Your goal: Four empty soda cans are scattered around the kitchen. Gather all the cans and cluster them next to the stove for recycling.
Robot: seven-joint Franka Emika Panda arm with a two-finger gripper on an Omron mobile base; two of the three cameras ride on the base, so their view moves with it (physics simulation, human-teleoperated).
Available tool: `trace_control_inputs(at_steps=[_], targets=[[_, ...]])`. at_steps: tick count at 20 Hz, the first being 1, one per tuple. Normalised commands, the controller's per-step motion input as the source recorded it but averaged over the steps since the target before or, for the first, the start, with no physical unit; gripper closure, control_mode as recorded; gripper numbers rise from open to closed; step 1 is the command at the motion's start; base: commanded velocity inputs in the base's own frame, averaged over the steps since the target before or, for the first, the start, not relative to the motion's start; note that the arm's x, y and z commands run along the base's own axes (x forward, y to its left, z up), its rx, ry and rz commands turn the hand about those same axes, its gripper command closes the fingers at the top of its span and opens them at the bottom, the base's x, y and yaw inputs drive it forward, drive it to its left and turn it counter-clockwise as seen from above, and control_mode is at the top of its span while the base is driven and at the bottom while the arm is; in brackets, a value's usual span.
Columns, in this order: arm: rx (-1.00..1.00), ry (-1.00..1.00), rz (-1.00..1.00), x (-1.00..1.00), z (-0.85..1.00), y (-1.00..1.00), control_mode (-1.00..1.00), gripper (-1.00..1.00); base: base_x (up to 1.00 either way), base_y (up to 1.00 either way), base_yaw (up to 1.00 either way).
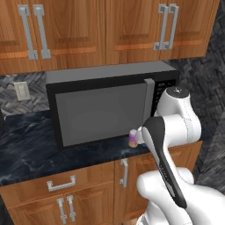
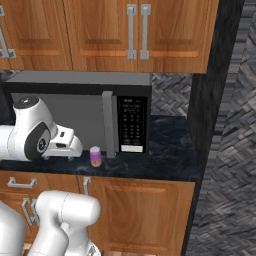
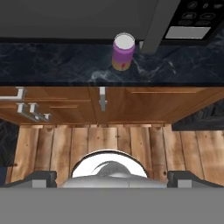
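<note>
From the left base view, the pale purple soda can [image 1: 132,139] stands upright on the black countertop [image 1: 30,145] right in front of the microwave [image 1: 103,105], half hidden by my arm. The right base view has it by the microwave's door handle, near the counter edge (easy reach, I'd guess). In my hand view my gripper [image 3: 112,178] hangs back over the floor with jaws spread wide and empty, lined up for the can.

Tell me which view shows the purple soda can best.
The hand view: the purple soda can stands unobstructed, top and side visible. The right base view shows it small; in the left base view the arm partly hides it.
</note>
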Motion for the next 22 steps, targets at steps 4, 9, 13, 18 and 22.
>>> trace_control_inputs(at_steps=[4, 9, 13, 18, 22], targets=[[0.0, 0.0, 0.0, 0.24, 0.0, 0.0, -1.0, -1.0, 0.0, 0.0, 0.0], [0.0, 0.0, 0.0, 0.19, 0.0, 0.0, -1.0, -1.0, 0.0, 0.0, 0.0], [0.0, 0.0, 0.0, 0.14, -0.04, 0.0, -1.0, -1.0, 0.0, 0.0, 0.0], [0.0, 0.0, 0.0, 0.12, -0.07, 0.0, -1.0, -1.0, 0.0, 0.0, 0.0], [0.0, 0.0, 0.0, 0.13, -0.12, 0.0, -1.0, -1.0, 0.0, 0.0, 0.0]])
